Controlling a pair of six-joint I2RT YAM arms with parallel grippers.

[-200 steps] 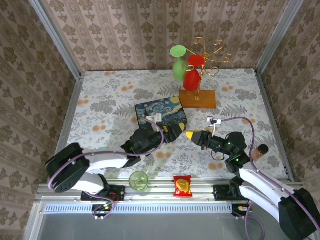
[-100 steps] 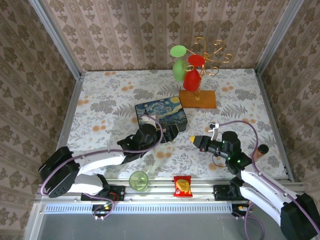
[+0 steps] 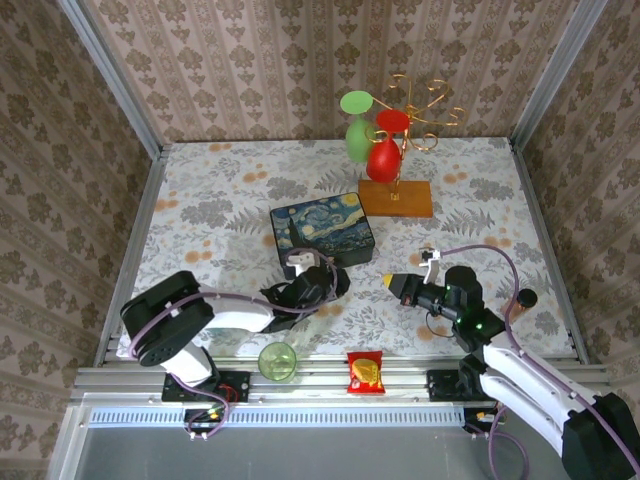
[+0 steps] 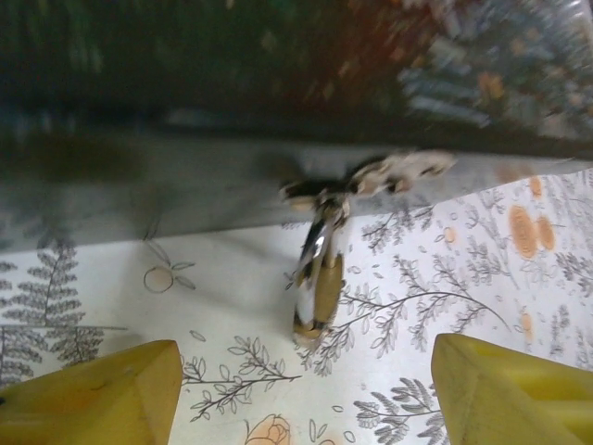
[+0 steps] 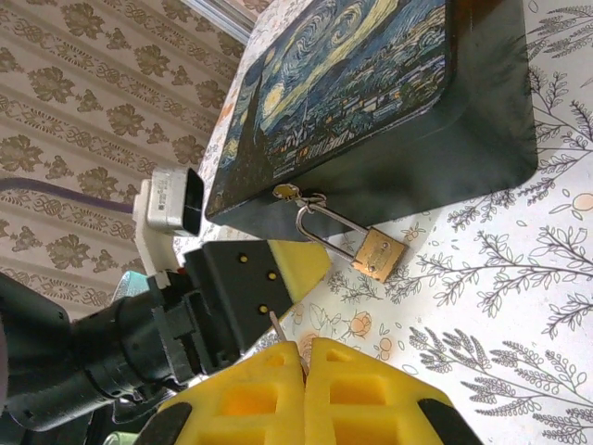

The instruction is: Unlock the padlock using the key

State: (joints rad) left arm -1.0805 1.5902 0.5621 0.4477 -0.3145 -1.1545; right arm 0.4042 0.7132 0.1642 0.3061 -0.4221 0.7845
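Right wrist view, entry: padlock [image 5: 378, 252], brass body resting on the table [image 5: 519, 306], shackle hooked through the latch on the near wall of the painted box [image 5: 371, 93]. Right gripper [image 5: 304, 345]: pads pressed together on a thin metal sliver, judged the key [image 5: 276, 324], aimed toward the lock. Left gripper [image 4: 304, 371]: fingers spread either side of the padlock, probably to steady it. Against a second ago: right gripper drawn slightly back; left arm folded in lower.

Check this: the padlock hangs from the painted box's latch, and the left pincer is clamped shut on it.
The padlock does hang from the latch of the painted box, but the left pincer is open, its fingers apart on either side, not touching it. The left wrist view shows this.
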